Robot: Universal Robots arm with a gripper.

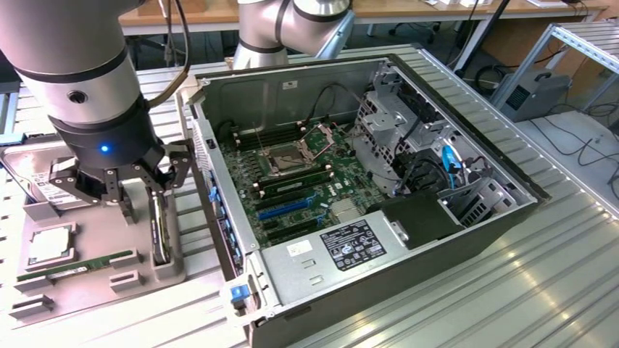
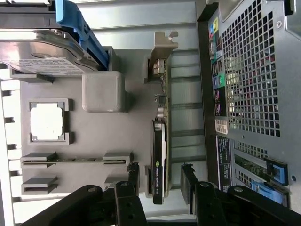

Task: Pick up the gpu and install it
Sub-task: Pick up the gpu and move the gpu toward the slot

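– Now, where's the gpu point(image 2: 159, 141)?
– Standing on edge in its slot in the gray tray point(image 2: 103, 136), along the side nearest the open computer case point(image 1: 280, 87), with its silver bracket at the end away from the gripper point(image 2: 161, 168).
– And the fingers point(image 2: 188, 179)?
– Spread wide, 1 on each side of the card's black end. There's a gap on both sides and nothing is grasped.
– Anything else in the tray?
– Hard drive point(image 2: 42, 52), CPU point(image 2: 47, 121) and memory stick point(image 2: 75, 160), each in its own recess.

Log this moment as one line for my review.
phase: pre-grasp | hand: open, straddling gpu, no grip | gpu: on edge in tray, outside case | install: not done
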